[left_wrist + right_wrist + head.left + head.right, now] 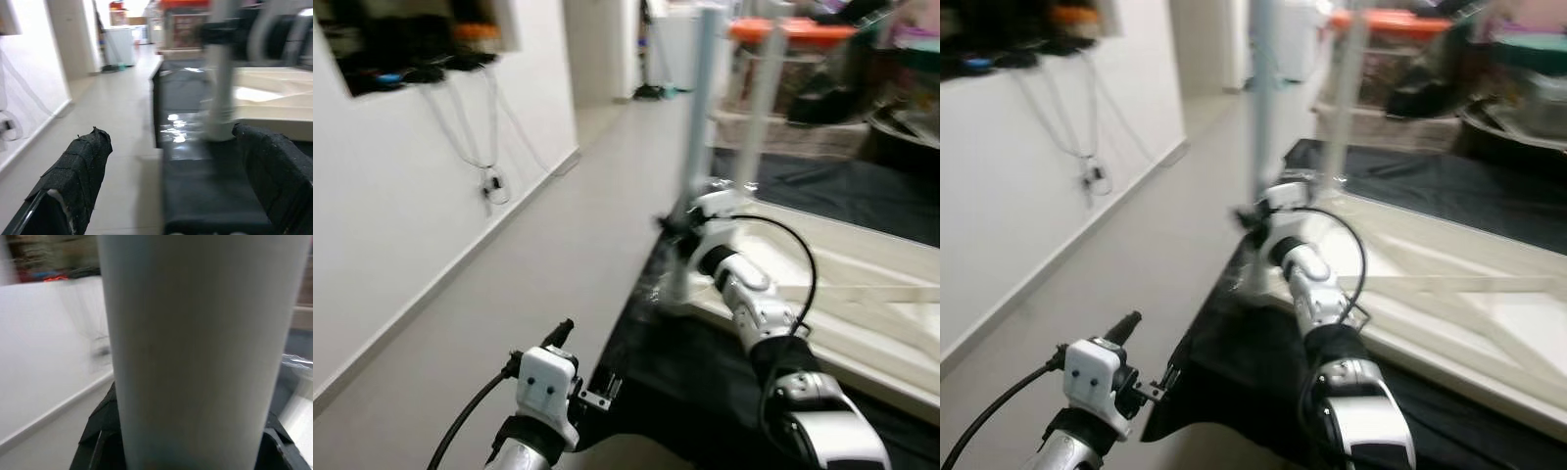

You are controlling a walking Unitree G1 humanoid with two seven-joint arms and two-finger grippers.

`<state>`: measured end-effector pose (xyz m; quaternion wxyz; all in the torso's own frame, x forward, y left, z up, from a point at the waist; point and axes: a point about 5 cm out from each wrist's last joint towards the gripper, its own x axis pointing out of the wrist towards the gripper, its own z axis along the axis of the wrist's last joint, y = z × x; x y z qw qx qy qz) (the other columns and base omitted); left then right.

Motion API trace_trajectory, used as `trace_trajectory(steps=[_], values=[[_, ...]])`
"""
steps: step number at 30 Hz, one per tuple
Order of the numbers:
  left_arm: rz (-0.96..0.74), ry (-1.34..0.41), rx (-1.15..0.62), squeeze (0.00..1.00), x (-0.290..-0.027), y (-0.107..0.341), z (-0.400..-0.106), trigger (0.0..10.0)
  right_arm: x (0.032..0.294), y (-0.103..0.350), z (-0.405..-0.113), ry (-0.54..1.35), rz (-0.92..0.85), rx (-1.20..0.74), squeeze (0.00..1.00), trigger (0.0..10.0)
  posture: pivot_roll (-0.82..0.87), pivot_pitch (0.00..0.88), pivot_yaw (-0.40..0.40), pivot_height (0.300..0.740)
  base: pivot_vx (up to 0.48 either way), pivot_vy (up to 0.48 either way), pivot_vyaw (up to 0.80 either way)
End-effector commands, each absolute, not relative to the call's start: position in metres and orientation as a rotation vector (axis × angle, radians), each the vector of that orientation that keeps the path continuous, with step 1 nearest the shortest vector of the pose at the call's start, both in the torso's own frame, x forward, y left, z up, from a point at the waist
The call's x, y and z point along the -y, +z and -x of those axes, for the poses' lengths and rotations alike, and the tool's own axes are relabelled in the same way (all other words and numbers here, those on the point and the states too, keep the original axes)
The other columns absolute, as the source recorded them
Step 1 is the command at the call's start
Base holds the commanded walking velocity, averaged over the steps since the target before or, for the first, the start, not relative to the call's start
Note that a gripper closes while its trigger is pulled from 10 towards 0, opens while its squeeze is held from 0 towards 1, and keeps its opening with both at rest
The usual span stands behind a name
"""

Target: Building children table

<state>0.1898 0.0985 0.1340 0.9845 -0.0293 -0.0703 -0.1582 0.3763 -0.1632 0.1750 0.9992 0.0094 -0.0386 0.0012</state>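
- The cream tabletop (862, 294) lies upside down on a black mat (705, 392) spread over a raised table.
- A pale table leg (698, 147) stands upright at the tabletop's near corner, beside the mat's edge.
- A second leg (764, 108) stands upright further back along the same side of the tabletop.
- The right claw (680, 230) is pinched around the near leg, low on its shaft, just above the tabletop; the right wrist view shows the leg pressed between the black fingers (98, 435).
- The left claw (171, 186) is spread wide and holds nothing; it hangs over the floor beside the mat, well apart from the tabletop.
- A white wall (401, 215) runs along the floor on the side away from the tabletop, with cables (484, 147) hanging against it.
- All views are blurred.
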Motion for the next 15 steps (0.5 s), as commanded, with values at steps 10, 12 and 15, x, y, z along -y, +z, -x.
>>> trace_trajectory(steps=[10, 12, 15], values=[[0.055, -0.335, 0.130, 0.00, -0.097, 0.130, -0.193, 10.0, 0.158, 0.142, -0.345, -0.324, -0.165, -0.064, 0.00, 10.0, 0.08, 0.000, 0.008, 0.740, 0.000, 0.000, 0.00], [0.057, -0.335, 0.132, 0.00, -0.095, 0.130, -0.193, 10.0, 0.143, 0.142, -0.352, -0.216, -0.177, -0.052, 0.00, 10.0, 0.06, 0.000, 0.002, 0.740, 0.000, 0.000, 0.00], [0.064, -0.328, 0.132, 0.00, -0.095, 0.130, -0.192, 10.0, 0.131, 0.145, -0.354, -0.102, -0.202, -0.032, 1.00, 10.0, 0.06, 0.000, 0.002, 0.740, 0.000, 0.000, 0.00]])
